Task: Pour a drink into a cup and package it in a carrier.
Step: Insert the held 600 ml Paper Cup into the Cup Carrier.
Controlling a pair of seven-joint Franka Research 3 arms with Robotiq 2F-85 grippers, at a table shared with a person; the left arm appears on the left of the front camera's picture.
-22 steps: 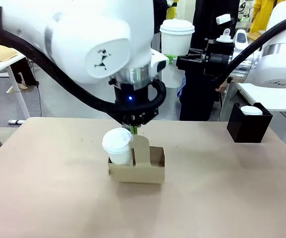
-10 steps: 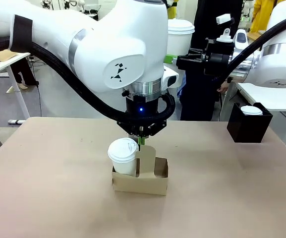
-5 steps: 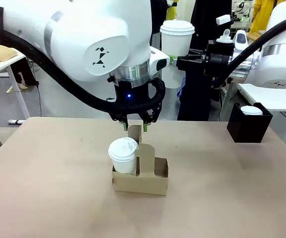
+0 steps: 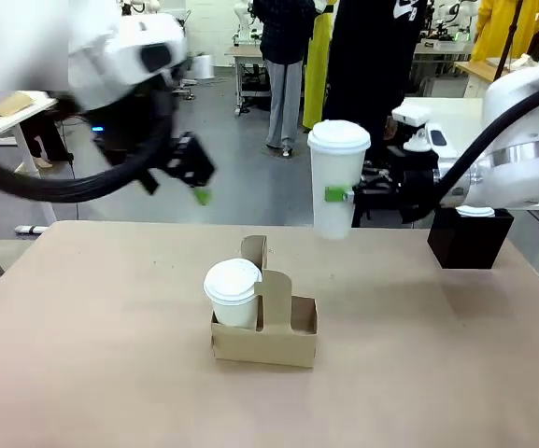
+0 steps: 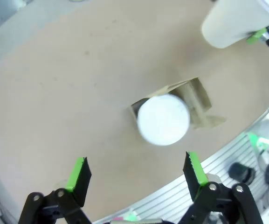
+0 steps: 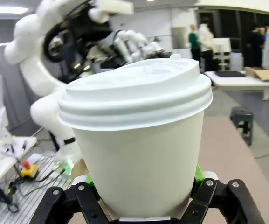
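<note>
The brown cardboard carrier (image 4: 265, 334) stands mid-table with a short lidded white cup (image 4: 233, 290) in its left slot. My left gripper (image 4: 180, 182) hangs open and blurred, high above the table's far left, apart from the carrier. From above, its wrist view shows the carrier (image 5: 197, 100) and short cup (image 5: 163, 120) beyond the spread left gripper (image 5: 135, 171). My right gripper (image 4: 358, 194) is shut on the tall lidded white cup (image 4: 336, 177), upright in the air behind and right of the carrier. In the right wrist view that cup (image 6: 139, 135) sits in the right gripper (image 6: 143, 189). The drink is out of view.
A black box (image 4: 468, 238) with a white lidded cup (image 4: 475, 211) in it stands at the table's far right. People stand behind the table's far edge. Bare tabletop lies to the left, right and front of the carrier.
My left gripper opened, let go of the carrier's handle and swung up and away to the left. My right arm brought the tall cup lower, toward the table.
</note>
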